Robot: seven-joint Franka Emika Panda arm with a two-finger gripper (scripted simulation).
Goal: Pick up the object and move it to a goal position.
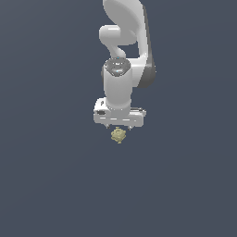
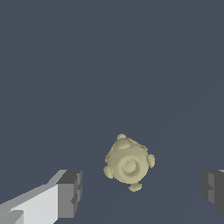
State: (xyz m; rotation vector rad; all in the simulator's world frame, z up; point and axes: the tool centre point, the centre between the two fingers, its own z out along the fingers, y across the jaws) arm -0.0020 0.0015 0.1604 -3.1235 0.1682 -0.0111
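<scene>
The object (image 1: 118, 135) is a tiny knobbly pale yellow-tan blob lying on the dark floor, just below the white hand in the exterior view. The wrist view looks straight down on the object (image 2: 129, 163), a rounded lump with small knobs around its rim. My gripper (image 1: 119, 126) hovers over it, open. Its two fingers (image 2: 69, 193) stand wide apart, one on each side of the object, and neither touches it. The gripper (image 2: 141, 190) holds nothing.
The white arm (image 1: 124, 51) rises from the hand toward the top of the exterior view. A plain dark blue-grey floor (image 1: 55, 185) surrounds the object on all sides.
</scene>
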